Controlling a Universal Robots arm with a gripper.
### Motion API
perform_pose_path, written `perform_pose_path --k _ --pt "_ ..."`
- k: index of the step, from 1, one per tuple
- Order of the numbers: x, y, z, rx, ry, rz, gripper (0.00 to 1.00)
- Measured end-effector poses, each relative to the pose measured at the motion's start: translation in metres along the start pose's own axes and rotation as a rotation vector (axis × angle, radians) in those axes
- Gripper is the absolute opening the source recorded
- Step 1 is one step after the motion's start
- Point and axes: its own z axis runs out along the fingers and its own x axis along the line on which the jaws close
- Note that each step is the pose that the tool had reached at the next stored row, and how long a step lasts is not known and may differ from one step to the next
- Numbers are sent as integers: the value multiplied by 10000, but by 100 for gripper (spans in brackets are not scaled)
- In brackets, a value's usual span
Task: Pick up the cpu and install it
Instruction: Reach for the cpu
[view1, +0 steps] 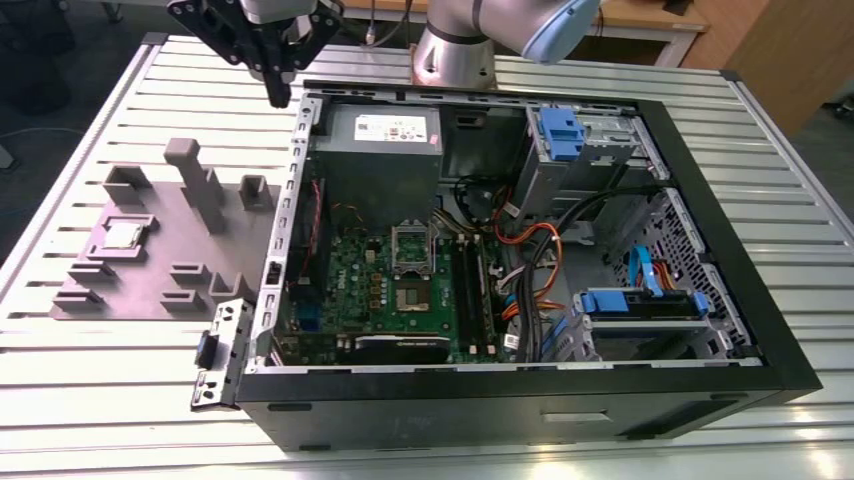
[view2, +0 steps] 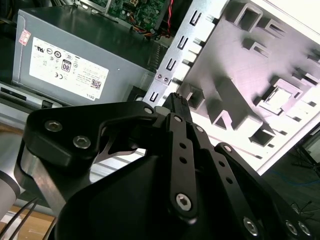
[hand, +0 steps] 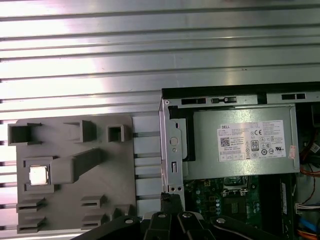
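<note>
Partly cropped gripper (view1: 278, 97) (fingers (view1: 276, 84) together), cpu (view1: 124, 234) well apart.

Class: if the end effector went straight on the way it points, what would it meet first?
The end effector would probably meet the case's silver frame edge beside the power supply, though depth is unclear.

White label (hand: 252, 141) on the grey box (hand: 205, 147) — small print and symbols — none clearly legible.
</note>
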Motion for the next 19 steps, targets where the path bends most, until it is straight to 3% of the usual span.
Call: perform_pose_path --k 19 --pt "75 -6 3 0 0 0 10"
